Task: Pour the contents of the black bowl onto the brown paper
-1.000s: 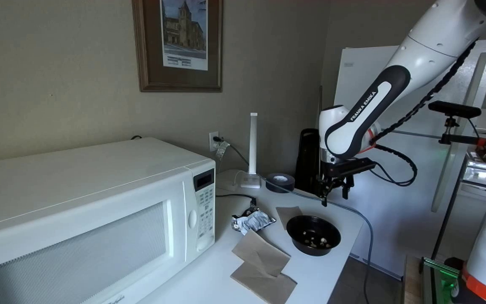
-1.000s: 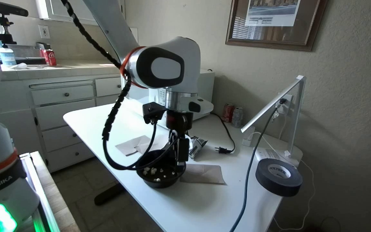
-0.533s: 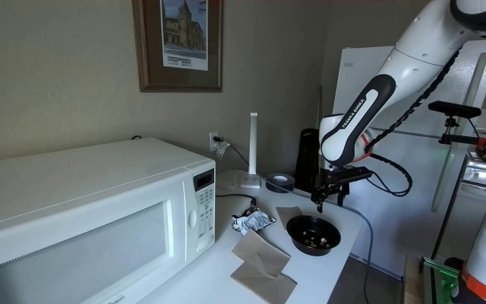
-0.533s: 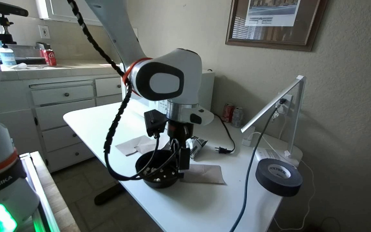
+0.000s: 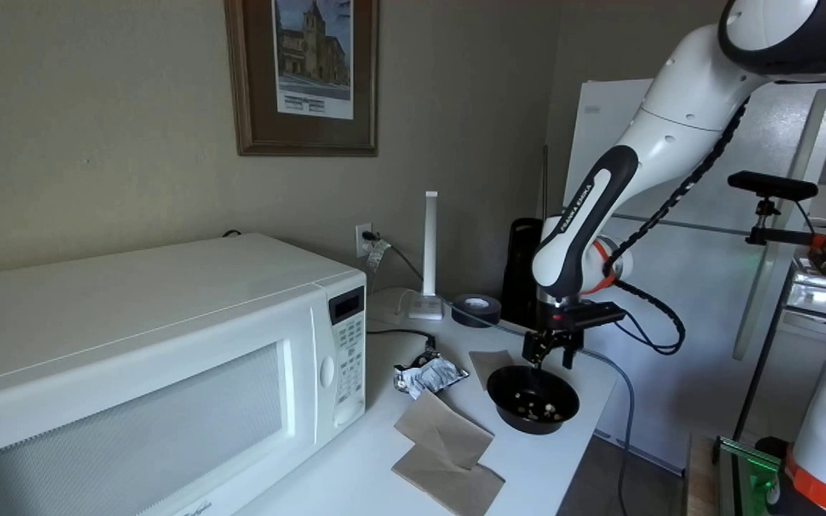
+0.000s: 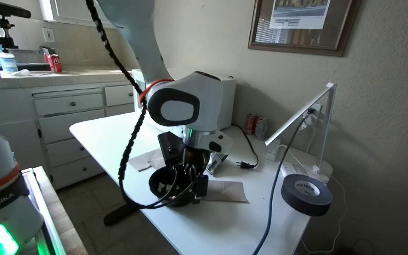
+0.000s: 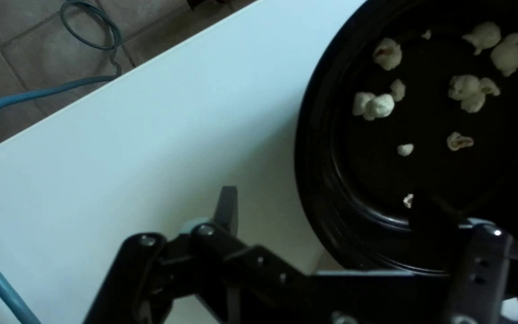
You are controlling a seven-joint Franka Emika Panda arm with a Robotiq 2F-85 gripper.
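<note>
A white microwave (image 5: 169, 351) stands at near left in an exterior view, a silver packet (image 5: 433, 375) to its right; farther back, a tape roll (image 5: 474, 312) lies right of a lamp (image 5: 430, 251).

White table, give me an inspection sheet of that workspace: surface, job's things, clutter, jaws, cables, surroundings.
Surface: white table; spills, nothing seen.
Job's things: black bowl upright, popcorn inside; brown paper lies beside it.
Clutter: silver packet, tape roll, microwave.
Jaws: open, holding nothing, spread across the bowl's rim in the wrist view; contact unclear.
Cables: blue-grey cord crosses the table and drops over its edge; black plug lies unplugged.
Surroundings: framed picture; white fridge beyond the table.
</note>
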